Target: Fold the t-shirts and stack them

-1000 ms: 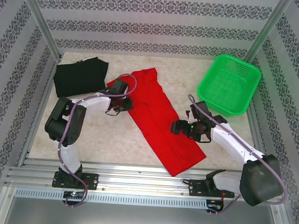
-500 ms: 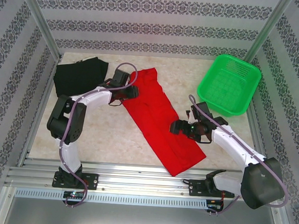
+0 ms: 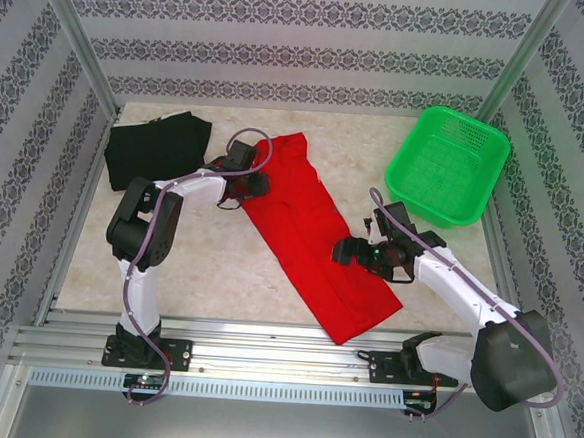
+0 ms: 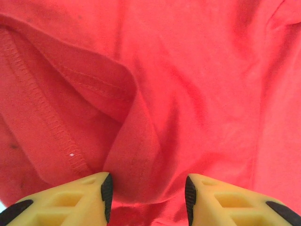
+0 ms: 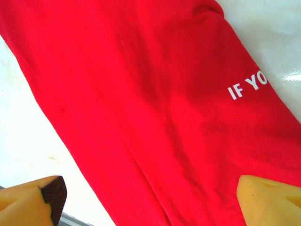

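Note:
The red t-shirt (image 3: 316,231) lies as a long folded strip, running diagonally from the back centre to the near right. The black t-shirt (image 3: 156,149) lies folded flat at the back left. My left gripper (image 3: 254,184) sits at the red shirt's upper left edge. In the left wrist view its jaws (image 4: 147,197) stand apart, with a loose fold of red cloth (image 4: 141,155) bulging between the pads. My right gripper (image 3: 348,251) hovers wide open over the strip's lower part. In the right wrist view, white lettering (image 5: 247,87) shows on the cloth beyond the open gripper (image 5: 148,197).
A green mesh basket (image 3: 405,147) stands at the back right. Metal posts and patterned walls close in the table. The rail carrying the arm bases runs along the near edge. Bare tabletop (image 3: 219,264) lies between the left arm and the red strip.
My left gripper has opened, letting go of the red cloth, and shifted a little toward the back. The right gripper has widened slightly and stayed in place.

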